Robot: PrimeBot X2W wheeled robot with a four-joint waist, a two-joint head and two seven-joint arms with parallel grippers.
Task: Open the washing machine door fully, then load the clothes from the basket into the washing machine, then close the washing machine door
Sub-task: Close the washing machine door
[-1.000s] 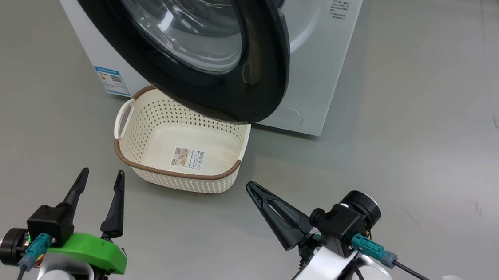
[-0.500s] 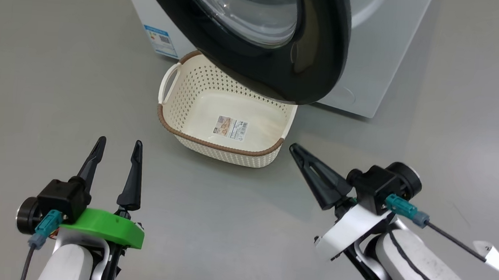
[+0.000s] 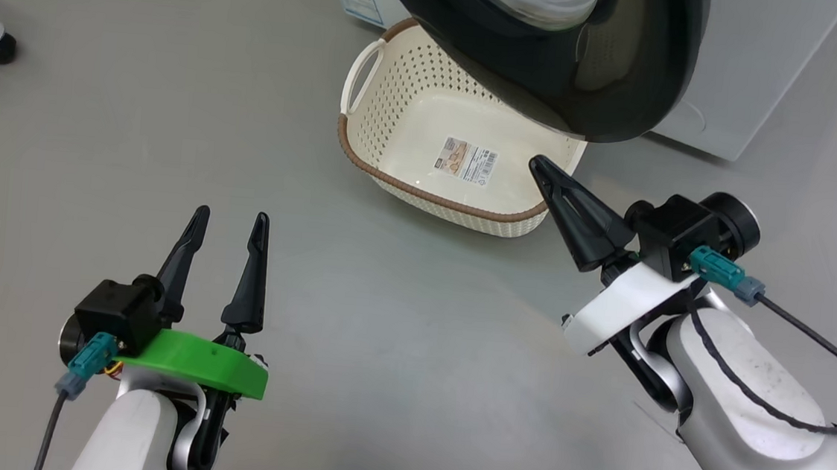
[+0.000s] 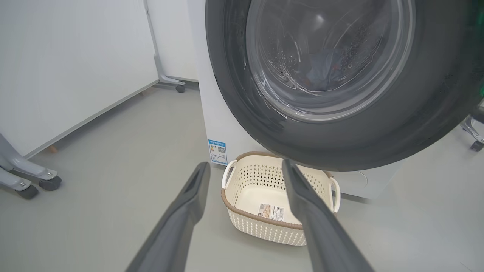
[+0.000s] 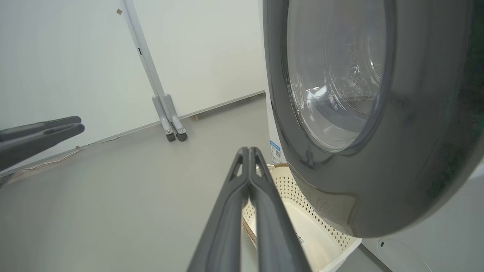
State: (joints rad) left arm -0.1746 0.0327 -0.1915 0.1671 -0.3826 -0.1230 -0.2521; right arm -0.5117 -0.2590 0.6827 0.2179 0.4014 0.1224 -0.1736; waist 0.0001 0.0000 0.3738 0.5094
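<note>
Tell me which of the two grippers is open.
The left gripper, on the green mount: its fingers stand apart; the right gripper is shut.

The washing machine door (image 3: 624, 94) overhangs half the basket (image 3: 458, 212); its near half lies open.

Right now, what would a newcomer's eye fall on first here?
The huge glossy black washing machine door, swung out above a small cream basket that looks empty but for a sticker. Lower left, the left gripper stands open; at right, the right gripper is pinched shut.
</note>
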